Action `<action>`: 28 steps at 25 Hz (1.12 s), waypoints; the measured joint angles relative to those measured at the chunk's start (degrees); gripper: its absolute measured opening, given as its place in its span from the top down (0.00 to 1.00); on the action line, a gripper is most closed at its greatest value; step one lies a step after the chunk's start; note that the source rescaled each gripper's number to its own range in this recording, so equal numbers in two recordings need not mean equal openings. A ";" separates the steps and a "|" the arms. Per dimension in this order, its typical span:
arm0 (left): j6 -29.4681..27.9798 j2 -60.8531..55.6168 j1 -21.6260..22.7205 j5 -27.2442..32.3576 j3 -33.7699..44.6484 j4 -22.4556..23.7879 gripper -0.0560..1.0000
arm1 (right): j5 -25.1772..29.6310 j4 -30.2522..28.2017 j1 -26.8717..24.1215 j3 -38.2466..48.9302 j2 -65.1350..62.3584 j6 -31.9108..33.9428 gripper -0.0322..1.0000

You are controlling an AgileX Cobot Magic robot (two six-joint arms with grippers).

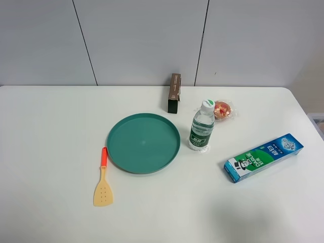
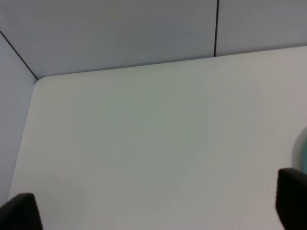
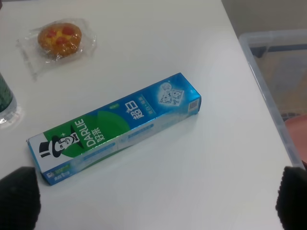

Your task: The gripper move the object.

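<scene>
The clear water bottle (image 1: 202, 127) with white cap and green label stands upright on the white table, just right of the green plate (image 1: 143, 143). Only its edge shows in the right wrist view (image 3: 5, 103). Neither arm shows in the exterior high view. My left gripper (image 2: 156, 206) is open over bare table near a table corner, with only its black fingertips (image 2: 291, 197) showing. My right gripper (image 3: 156, 199) is open and empty, its fingertips (image 3: 19, 197) spread wide near the blue-green toothpaste box (image 3: 115, 128), away from the bottle.
A brown box (image 1: 174, 93) stands behind the bottle. A wrapped pastry (image 1: 223, 110) lies to the bottle's right. The toothpaste box (image 1: 263, 157) lies at the right. An orange-handled spatula (image 1: 103, 178) lies left of the plate. A clear bin (image 3: 276, 81) sits beyond the table's right edge.
</scene>
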 joint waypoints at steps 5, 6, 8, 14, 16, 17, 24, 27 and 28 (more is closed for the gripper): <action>0.00 -9.59 0.00 0.11 5.78 -2.63 0.02 | 0.00 0.00 0.00 0.00 0.00 0.00 0.00; 0.00 -11.34 0.00 0.11 6.88 -2.90 0.02 | 0.00 0.00 0.00 0.00 0.00 0.00 0.00; 0.04 -15.53 0.00 0.06 8.90 -2.95 0.02 | 0.00 0.00 0.00 0.00 0.00 0.00 0.00; 0.10 -26.48 0.00 1.05 12.80 -2.46 0.02 | 0.00 0.00 0.00 0.00 0.00 0.00 0.00; 0.06 -29.15 0.00 1.72 14.23 -2.36 0.02 | 0.00 0.00 0.00 0.00 0.00 0.00 0.00; 0.06 -30.24 0.00 1.92 14.85 -2.36 0.02 | 0.00 0.00 0.00 0.00 0.00 0.00 0.00; 0.06 -36.67 0.00 7.42 19.99 -2.30 0.02 | 0.00 0.00 0.00 0.00 0.00 0.00 0.00; 0.12 -38.45 0.00 9.46 22.12 -2.30 0.02 | 0.00 0.00 0.00 0.00 0.00 0.00 0.00; 0.12 -39.04 0.00 9.92 22.87 -2.30 0.02 | 0.00 0.00 0.00 0.00 0.00 0.00 0.00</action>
